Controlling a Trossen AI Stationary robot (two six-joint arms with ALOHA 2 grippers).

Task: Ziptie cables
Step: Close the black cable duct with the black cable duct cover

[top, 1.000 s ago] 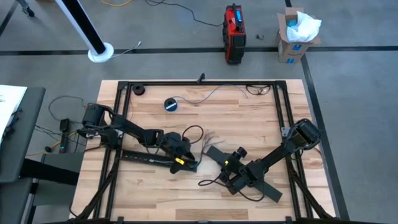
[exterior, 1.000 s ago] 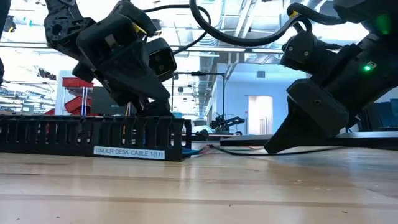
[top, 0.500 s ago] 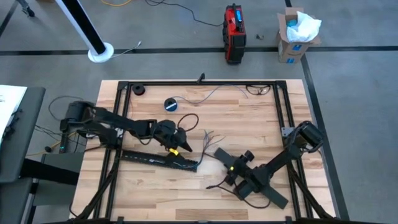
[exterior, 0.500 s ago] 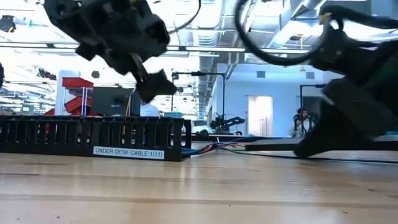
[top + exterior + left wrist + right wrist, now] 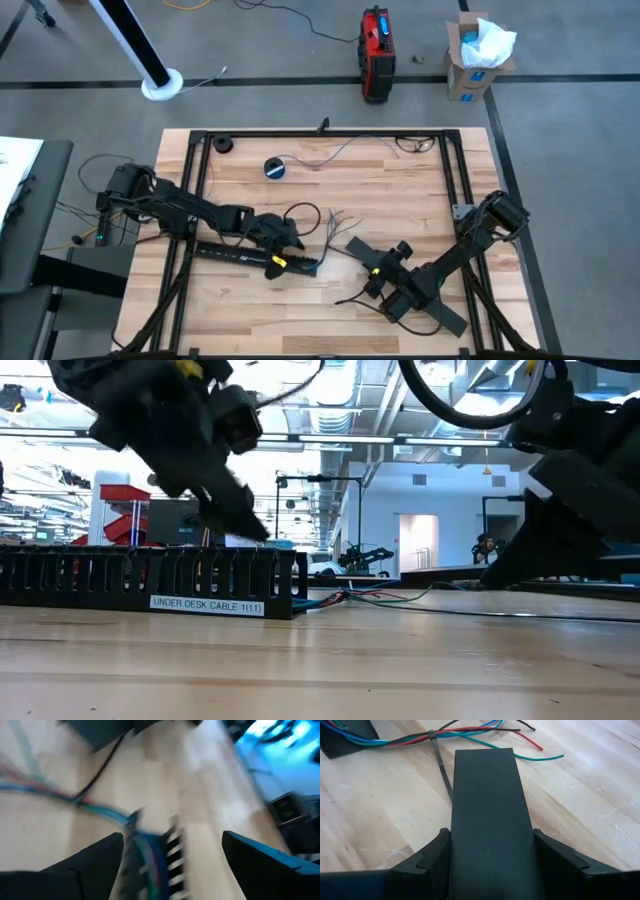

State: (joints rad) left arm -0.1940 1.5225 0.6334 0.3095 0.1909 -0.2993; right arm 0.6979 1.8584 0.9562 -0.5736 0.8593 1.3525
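Black plastic fills the space between the right gripper's (image 5: 490, 865) fingers: a flat lid strip (image 5: 487, 810) lies lengthwise in the gap, fingers spread wide to either side of it, close along its edges; whether they actually press it I can't tell. Just past the strip's far end the cables (image 5: 470, 735) fan out on the wood, red, blue, green and dark strands gathered at one spot by a thin black ziptie (image 5: 440, 762) whose tail trails back toward the gripper beside the strip.

Over to the left gripper (image 5: 283, 237) now: it hangs low over the end of the slotted cable tray (image 5: 150, 582), the one labelled "UNDER DESK CABLE", tilted down toward it. From its own wrist camera the fingers (image 5: 95, 865) stand well apart, with the tray's end and the coloured cables running out of it between them, nothing pinched.

Between the two grippers the cable bundle lies loose on the table (image 5: 400, 190). Farther off, beyond the left gripper, sits a small blue tape roll (image 5: 275, 168).
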